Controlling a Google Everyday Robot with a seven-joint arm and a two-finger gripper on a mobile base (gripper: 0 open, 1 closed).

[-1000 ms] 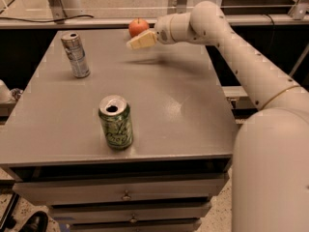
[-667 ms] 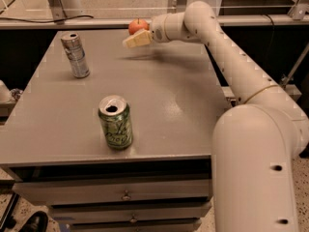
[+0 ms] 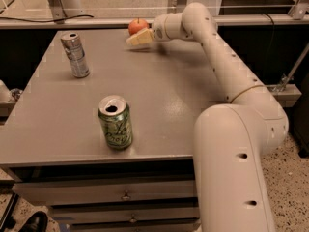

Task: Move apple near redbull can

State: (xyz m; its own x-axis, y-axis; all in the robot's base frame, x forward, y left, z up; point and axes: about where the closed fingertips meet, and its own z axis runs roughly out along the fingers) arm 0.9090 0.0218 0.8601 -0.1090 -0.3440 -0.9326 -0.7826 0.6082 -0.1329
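The apple (image 3: 136, 25) is small, round and red-orange. It sits at the far edge of the grey table (image 3: 169, 105), right of the middle. My gripper (image 3: 139, 37) reaches in from the right and is just in front of the apple, low over the table, covering the apple's lower part. Whether it touches the apple cannot be told. The redbull can (image 3: 76, 55), slim and silver with bluish markings, stands upright at the far left of the table, well to the left of the apple.
A wider green can (image 3: 115, 122) with an open top stands near the table's front edge. My arm (image 3: 227, 71) spans the right side of the table. A rail and window frame run behind the table's far edge. Drawers (image 3: 125, 195) sit under the tabletop.
The gripper has shifted slightly left in front of the apple. The arm's elbow and lower segment have swung further into view at the right. The apple and both cans stay put.
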